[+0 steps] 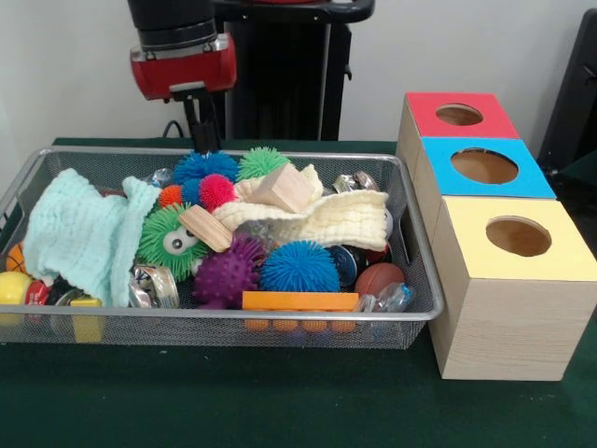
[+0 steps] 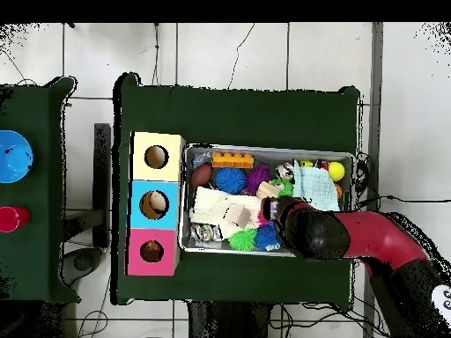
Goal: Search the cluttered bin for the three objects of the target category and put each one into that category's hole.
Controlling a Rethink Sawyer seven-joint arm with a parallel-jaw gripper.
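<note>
Green cloth covers the table (image 1: 280,411), and on it sits a wire bin (image 1: 410,271) with three wooden boxes lined up just to its right. Each box has a round hole in a coloured top: the yellow box (image 1: 508,280) nearest, the blue box (image 1: 485,168) behind it, the red box (image 1: 457,114) farthest. I hang over the far left part of the bin, my red wrist (image 1: 182,67) high above the clutter and my gripper (image 1: 201,131) reaching down behind the far rim toward the spiky balls; my fingers are closed. From overhead my arm (image 2: 370,238) crosses the bin's edge and covers part of the contents. Inside the bin, a pale green cloth (image 1: 84,233) lies heaped at the left and a cream cloth (image 1: 326,219) is draped across the middle. Two wood blocks rest on top, one (image 1: 284,189) on the cream cloth and one (image 1: 205,227) just left of it. Spiky balls crowd the centre: a blue ball (image 1: 298,266) near the front, a purple ball (image 1: 227,273) touching its left side, a green ball (image 1: 173,238) with eyes, a pink ball (image 1: 216,191), and another blue ball (image 1: 205,165) and green ball (image 1: 263,161) at the far side. An orange brick (image 1: 300,301) lies against the near wall. A brown ball (image 1: 378,278) sits at the near right, and a yellow ball (image 1: 14,287) at the near left.
</note>
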